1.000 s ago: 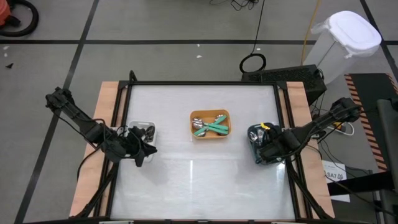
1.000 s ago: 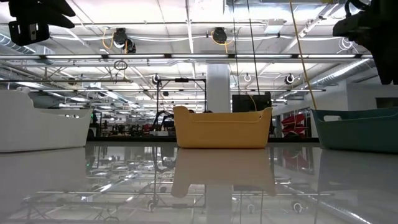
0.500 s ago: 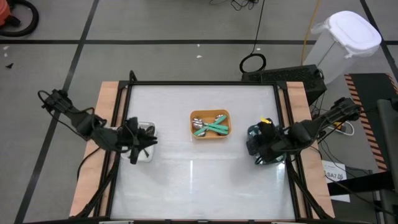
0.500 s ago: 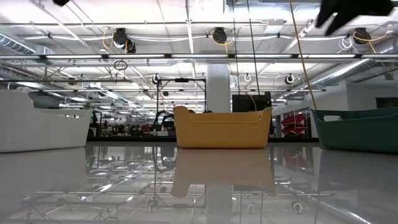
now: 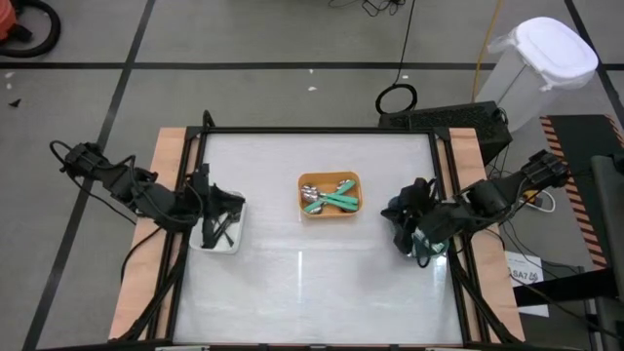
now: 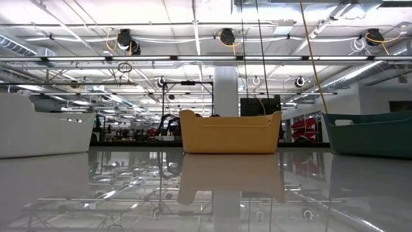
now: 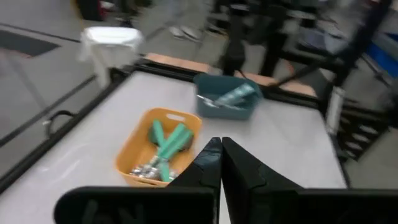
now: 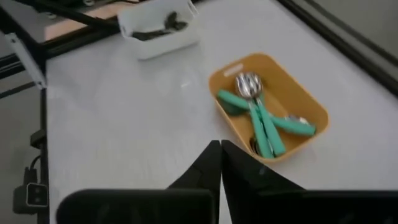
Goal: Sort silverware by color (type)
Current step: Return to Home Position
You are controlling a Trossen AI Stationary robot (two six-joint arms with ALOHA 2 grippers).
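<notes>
Silverware (image 5: 331, 200) lies in the bins, apart from both grippers. The left gripper (image 7: 219, 163) has its two dark fingers pressed together, and the right gripper (image 8: 220, 163) shows its pair closed tip to tip as well.

In the high view the left gripper hangs over the white bin (image 5: 232, 248) at the table's (image 5: 312, 283) left edge. The right gripper hangs over the dark teal bin (image 7: 224, 113) at the right edge, with its arm covering most of that bin from above.

The white bin holds the black pieces (image 8: 163, 25). The orange bin (image 8: 277, 60) stands between the other two, near the middle of the table. It holds the teal-handled spoons (image 8: 261, 124), which lie crossed — silver heads and handles toward both ends. In the dark teal bin there seem to be a few pale-handled pieces (image 7: 229, 97), too blurred to say more.

From table height the three bins stand well apart on the glossy top.
</notes>
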